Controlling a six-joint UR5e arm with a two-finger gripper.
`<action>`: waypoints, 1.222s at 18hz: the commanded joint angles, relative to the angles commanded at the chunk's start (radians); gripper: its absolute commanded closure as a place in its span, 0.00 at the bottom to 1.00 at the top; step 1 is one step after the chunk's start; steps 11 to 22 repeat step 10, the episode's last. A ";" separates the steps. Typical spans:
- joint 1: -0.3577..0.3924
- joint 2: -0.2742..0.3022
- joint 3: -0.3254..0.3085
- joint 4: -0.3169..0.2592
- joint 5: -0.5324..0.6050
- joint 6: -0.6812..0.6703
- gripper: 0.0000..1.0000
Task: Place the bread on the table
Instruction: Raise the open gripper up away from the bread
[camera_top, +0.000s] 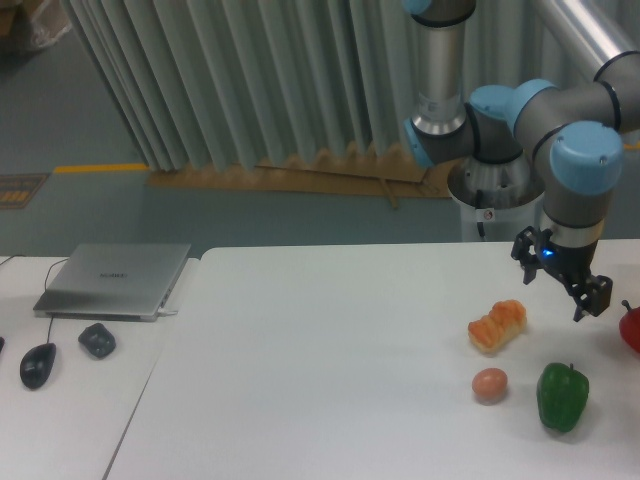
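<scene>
The bread (497, 325), a small orange-golden lumpy loaf, lies on the white table (330, 360) at the right side. Nothing holds it. My gripper (563, 279) hangs open above and to the right of the loaf, clear of it, with empty fingers.
A tan egg (489, 384) and a green pepper (562, 396) sit just in front of the bread. A red object (631, 328) shows at the right edge. On the adjoining desk at left are a laptop (115, 280), a mouse (37, 364) and a small dark object (97, 340).
</scene>
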 joint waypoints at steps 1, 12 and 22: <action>0.000 0.000 -0.002 0.003 0.000 0.002 0.00; 0.005 0.002 -0.009 0.046 -0.003 0.003 0.00; 0.005 0.002 -0.009 0.046 -0.003 0.003 0.00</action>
